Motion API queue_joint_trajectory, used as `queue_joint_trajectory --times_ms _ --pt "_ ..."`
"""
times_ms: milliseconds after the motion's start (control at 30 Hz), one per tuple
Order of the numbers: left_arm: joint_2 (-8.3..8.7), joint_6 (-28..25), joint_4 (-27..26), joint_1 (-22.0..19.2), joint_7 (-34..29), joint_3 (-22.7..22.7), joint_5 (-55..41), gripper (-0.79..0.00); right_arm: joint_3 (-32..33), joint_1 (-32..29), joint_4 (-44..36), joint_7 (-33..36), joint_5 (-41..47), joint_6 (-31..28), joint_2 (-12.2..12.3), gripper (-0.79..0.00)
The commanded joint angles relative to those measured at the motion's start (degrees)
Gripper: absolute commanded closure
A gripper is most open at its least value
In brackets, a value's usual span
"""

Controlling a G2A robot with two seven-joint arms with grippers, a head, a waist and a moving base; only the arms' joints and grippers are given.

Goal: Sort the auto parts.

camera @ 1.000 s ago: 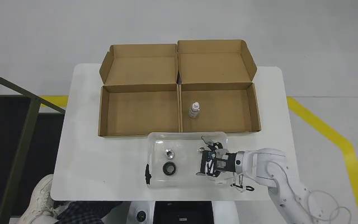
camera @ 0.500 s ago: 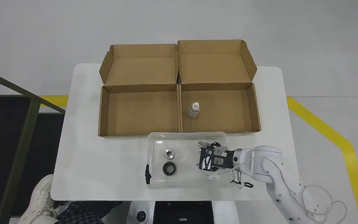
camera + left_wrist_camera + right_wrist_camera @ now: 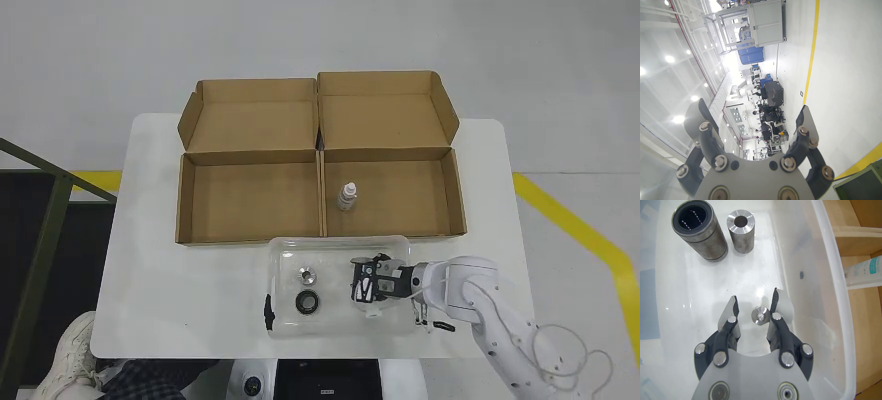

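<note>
A clear plastic bin stands at the table's front, below two open cardboard boxes. In it stand a large linear bearing and a smaller steel sleeve. My right gripper is down inside the bin, open, with a small round metal part between its fingers, close against one pad. My left gripper is open and empty, pointing out into the room.
A small white bottle stands in the right cardboard box; the left box holds nothing. A black piece sits at the bin's left front corner. The bin wall runs close beside the right gripper.
My right gripper has moved leftward inside the bin, toward the two cylinders. The bin has shifted slightly to the right.
</note>
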Motion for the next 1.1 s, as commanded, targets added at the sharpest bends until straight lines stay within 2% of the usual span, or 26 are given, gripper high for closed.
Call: queue_joint_trajectory --times_ms 0,200,433,633,733,800,867,967,1067 --pt "0.0 0.0 0.0 0.0 0.0 0.0 0.0 -0.785 0.03 0.08 -0.2 0.24 -0.12 0.02 0.08 -0.212" --pt "0.0 0.0 0.0 0.0 0.0 0.0 0.0 -0.785 0.07 0.12 -0.86 0.54 -0.45 0.19 0.31 0.0" --pt "0.0 0.0 0.0 0.0 0.0 0.0 0.0 -0.785 -0.03 0.34 -2.07 -0.48 -0.33 0.93 0.46 0.0" --pt "0.0 0.0 0.0 0.0 0.0 0.0 0.0 -0.785 0.1 -0.08 -6.27 -0.64 -0.79 0.17 0.77 -0.006" --pt "0.0 0.0 0.0 0.0 0.0 0.0 0.0 -0.785 0.53 -0.99 -8.95 0.27 -1.14 -1.0 1.09 -0.243" --pt "0.0 0.0 0.0 0.0 0.0 0.0 0.0 -0.785 1.01 -1.66 -10.49 1.01 -1.03 -2.04 1.35 -0.354" --pt "0.0 0.0 0.0 0.0 0.0 0.0 0.0 -0.785 1.6 -2.31 -11.67 1.65 -0.54 -3.01 1.6 -0.388" --pt "0.0 0.0 0.0 0.0 0.0 0.0 0.0 -0.785 2.37 -3.07 -12.95 2.75 0.15 -5.04 2.0 -0.496" --pt "0.0 0.0 0.0 0.0 0.0 0.0 0.0 -0.785 2.93 -3.68 -13.85 4.01 0.93 -6.66 2.42 -0.523"
